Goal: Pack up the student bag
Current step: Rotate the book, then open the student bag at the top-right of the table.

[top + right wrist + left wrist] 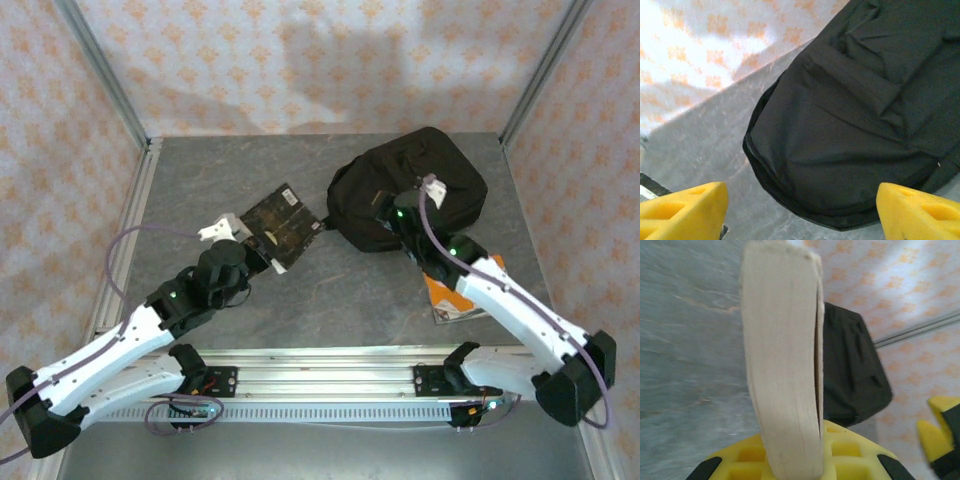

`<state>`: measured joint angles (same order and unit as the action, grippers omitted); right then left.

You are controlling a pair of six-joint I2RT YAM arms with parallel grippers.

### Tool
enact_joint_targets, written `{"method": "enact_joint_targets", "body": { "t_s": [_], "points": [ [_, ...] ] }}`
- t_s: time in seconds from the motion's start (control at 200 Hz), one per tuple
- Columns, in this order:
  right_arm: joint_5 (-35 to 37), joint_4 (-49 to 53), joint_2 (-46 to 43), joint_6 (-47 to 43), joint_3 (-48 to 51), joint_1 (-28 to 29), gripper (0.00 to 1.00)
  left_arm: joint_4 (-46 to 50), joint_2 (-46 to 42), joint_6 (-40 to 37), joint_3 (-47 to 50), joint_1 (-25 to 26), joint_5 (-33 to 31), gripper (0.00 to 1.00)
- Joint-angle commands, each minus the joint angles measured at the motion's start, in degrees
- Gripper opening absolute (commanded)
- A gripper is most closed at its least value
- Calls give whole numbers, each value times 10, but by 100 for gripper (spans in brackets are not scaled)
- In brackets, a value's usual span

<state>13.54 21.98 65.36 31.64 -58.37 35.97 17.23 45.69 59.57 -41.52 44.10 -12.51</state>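
Top external, left hand (258,250) clenched on a dark-covered book (282,226) beside the student bag (430,170), right hand (405,213) spread wide over that bag, grasping nothing

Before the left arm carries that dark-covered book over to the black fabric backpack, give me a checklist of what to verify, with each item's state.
1. The dark-covered book clamped in the left gripper: ok, its pale page edge sits between the yellow fingers.
2. The right gripper open: ok, its fingers stand wide apart above the black fabric backpack.
3. Backpack's main opening unzipped: cannot tell.
4. Bag mouth held open by the right gripper: not ok, it grips nothing.
5. The orange book packed: not ok, it lies on the grey table by the right arm.
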Motion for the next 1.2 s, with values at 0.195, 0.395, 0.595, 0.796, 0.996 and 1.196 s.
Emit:
{"method": "enact_joint_targets", "body": {
  "t_s": [0.195, 0.395, 0.595, 0.796, 0.996, 1.196],
  "points": [
    [-116, 168, 259, -221, -238, -7, 72, 79, -45, -70, 11, -16, -75, 0],
    [-157, 226, 403, -218, -375, -26, 80, 82, -54, -76, 33, -43, -50, 0],
    [-133, 243, 497, -205, -463, -32, 79, 70, -51, -78, 45, -80, -2, 0],
    [-148, 245, 562, -186, -512, -53, 70, 66, -49, -83, 48, -98, 13, 0],
    [-155, 223, 589, -176, -513, -78, 46, 53, -43, -79, 56, -109, 29, 0],
    [-163, 201, 572, -188, -488, -88, 7, 49, -39, -79, 57, -114, 34, 0]
  ]
}}
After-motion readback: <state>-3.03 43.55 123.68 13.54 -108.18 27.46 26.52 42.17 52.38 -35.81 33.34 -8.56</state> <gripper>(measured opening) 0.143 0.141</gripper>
